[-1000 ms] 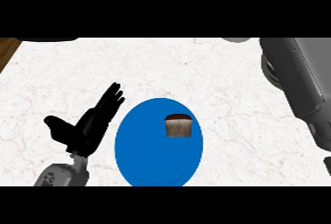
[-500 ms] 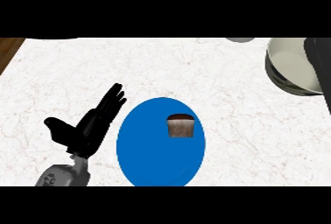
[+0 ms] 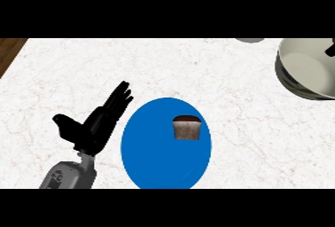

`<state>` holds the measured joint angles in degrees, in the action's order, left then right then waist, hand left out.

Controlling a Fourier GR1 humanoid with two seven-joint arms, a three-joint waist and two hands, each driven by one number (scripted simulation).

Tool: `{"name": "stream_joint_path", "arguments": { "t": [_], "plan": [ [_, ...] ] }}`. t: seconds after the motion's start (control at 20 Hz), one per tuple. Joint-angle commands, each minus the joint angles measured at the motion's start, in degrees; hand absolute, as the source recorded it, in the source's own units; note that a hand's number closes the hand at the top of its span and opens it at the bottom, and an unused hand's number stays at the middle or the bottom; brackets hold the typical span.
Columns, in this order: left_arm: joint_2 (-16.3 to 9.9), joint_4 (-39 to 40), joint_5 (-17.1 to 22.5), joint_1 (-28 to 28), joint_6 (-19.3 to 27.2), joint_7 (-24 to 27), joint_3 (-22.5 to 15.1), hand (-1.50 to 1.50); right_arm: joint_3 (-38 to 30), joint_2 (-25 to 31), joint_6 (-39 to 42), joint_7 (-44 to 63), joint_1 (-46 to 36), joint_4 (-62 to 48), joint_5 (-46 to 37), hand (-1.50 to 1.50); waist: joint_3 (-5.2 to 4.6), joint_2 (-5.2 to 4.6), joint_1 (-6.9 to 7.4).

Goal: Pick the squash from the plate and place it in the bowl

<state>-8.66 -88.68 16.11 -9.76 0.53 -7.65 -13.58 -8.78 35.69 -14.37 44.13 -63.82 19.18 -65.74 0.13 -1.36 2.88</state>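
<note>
A cupcake [image 3: 186, 127], a small brownish piece with a dark top, lies on the upper right part of the blue plate [image 3: 163, 164] in the head view. My left hand [image 3: 91, 126] stands open just left of the plate, fingers straight and pointing up and to the right, touching nothing. The grey-white bowl [image 3: 307, 71] sits at the far right, cut by the view's edge. Over the bowl's right rim a dark sliver [image 3: 330, 50] shows at the edge, probably part of my right hand; the rest of it is out of sight.
The white marbled counter [image 3: 196, 66] spreads between plate and bowl. A brown wooden strip [image 3: 9, 53] marks the counter's far left edge. A small grey object [image 3: 248, 40] peeks in at the top.
My right forearm, which covered the bowl at the right, has drawn away to the right and out of view, uncovering the bowl. The left hand, plate and cupcake have shifted slightly to the right in the view.
</note>
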Motion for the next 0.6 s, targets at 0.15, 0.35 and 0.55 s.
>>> {"name": "stream_joint_path", "arguments": {
  "t": [0.15,0.35,0.55],
  "plan": [
    [1.12,0.41,-0.32,-0.39,-0.30,0.71,-0.31,0.00,-7.66,0.64,-8.88,-3.94,3.72,-5.87,6.06,-1.50,0.14,-0.50,0.89],
    [0.32,-1.60,0.05,-0.40,-0.47,-1.22,0.03,0.00,-11.42,-0.13,-14.46,-10.49,4.79,-4.89,10.02,-1.50,0.18,-0.26,0.98],
    [0.49,-0.59,-1.00,0.90,0.49,-0.23,0.13,0.00,-17.10,-1.36,-25.73,-17.01,4.80,2.11,16.24,-1.50,0.25,0.41,-0.29]
  ]
}}
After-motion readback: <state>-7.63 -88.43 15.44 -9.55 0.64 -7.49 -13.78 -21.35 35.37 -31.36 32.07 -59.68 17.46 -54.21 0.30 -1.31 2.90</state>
